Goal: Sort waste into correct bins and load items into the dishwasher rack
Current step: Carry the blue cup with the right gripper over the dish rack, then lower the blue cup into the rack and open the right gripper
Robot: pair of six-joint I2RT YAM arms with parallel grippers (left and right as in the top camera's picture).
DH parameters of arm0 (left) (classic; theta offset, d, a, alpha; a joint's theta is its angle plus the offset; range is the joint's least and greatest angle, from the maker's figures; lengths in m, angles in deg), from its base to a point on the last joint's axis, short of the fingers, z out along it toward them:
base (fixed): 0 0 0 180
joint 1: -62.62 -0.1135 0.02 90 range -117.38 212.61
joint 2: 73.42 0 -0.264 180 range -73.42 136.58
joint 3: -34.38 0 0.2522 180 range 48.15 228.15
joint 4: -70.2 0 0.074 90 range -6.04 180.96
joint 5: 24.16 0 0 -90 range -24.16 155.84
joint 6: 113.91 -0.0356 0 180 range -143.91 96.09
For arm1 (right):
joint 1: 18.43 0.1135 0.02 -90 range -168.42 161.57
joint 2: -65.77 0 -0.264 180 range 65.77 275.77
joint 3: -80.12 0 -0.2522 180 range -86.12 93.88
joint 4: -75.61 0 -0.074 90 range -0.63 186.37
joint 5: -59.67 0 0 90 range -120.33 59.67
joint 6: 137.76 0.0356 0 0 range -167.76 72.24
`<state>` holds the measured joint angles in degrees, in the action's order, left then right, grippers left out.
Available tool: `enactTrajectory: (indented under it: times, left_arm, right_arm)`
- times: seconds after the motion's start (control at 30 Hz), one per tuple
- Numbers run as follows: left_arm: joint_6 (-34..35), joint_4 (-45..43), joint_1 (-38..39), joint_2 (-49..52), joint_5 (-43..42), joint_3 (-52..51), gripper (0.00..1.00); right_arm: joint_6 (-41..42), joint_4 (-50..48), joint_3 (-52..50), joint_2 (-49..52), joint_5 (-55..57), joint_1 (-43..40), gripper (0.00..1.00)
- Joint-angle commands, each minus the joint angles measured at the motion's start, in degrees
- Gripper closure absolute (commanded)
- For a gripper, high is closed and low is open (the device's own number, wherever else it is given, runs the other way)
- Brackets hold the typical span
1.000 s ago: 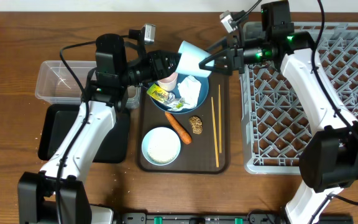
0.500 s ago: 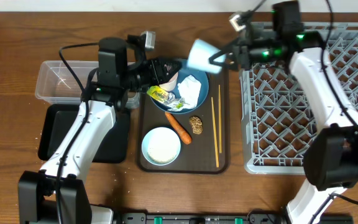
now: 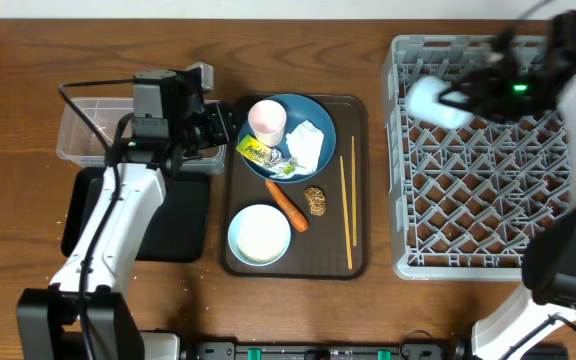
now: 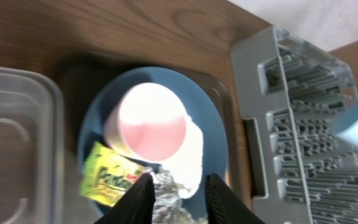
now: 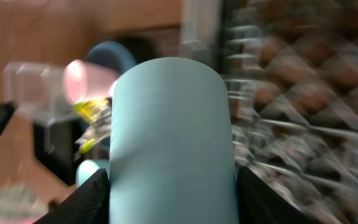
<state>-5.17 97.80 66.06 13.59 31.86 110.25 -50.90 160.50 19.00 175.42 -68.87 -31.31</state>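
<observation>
Tabletop seen from above, with a dark brown serving tray [image 3: 360,262] at its centre. Just right of the serving tray stands the large grey dishwasher rack [image 3: 468,215], a grid of upright pegs.

Over the rack, on the side nearest the serving tray, the right gripper [image 5: 173,202] clamps a small light-blue cup [image 3: 435,103] lying sideways. A black finger [image 5: 89,199] presses each flank. The cup is blurred.

On the serving tray's far half sits a large dark-blue bowl [image 3: 320,112]. Inside it are a small pale-pink cup [image 3: 267,122] standing mouth up, a crumpled white napkin [image 3: 308,146] and a yellow-green wrapper [image 3: 257,153] touching the pink cup.

On the serving tray's near half lie an orange carrot [image 3: 288,206], a brown lumpy food piece [image 3: 315,200] just beside it, and a small white bowl [image 3: 259,235] at the near left corner. A pair of thin wooden chopsticks [image 3: 346,200] runs along the right edge.

The left gripper [image 4: 180,194] hovers by the serving tray's far left edge, near the blue bowl's rim. Its fingers stand a narrow gap apart, gripping nothing.

Left of the serving tray are a clear plastic tub [image 3: 80,140] on the far side and a shallow black tray [image 3: 176,228] on the near side, partly under the left arm.
</observation>
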Motion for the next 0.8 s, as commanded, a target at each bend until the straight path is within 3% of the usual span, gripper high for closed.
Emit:
enactTrajectory:
  times: [0.0,0.13,0.37,0.77]
  left_arm:
    - [-3.5,0.8,-0.6,-2.1,2.3,0.8,0.72]
    - [-3.7,1.4,-0.6,-2.7,3.2,0.8,0.72]
    - [-3.7,3.4,-0.6,-2.9,3.2,0.8,0.72]
    - [-3.7,3.5,-0.6,-2.9,3.2,0.8,0.72]
  right_arm:
    - [2.1,3.2,5.0,-2.7,8.1,-4.9,0.82]
    - [2.8,6.6,8.4,-2.7,14.2,-9.3,0.81]
    - [11.5,9.5,8.8,-2.6,32.5,-15.9,0.81]
    - [15.3,7.9,8.8,-1.2,41.2,-20.3,0.81]
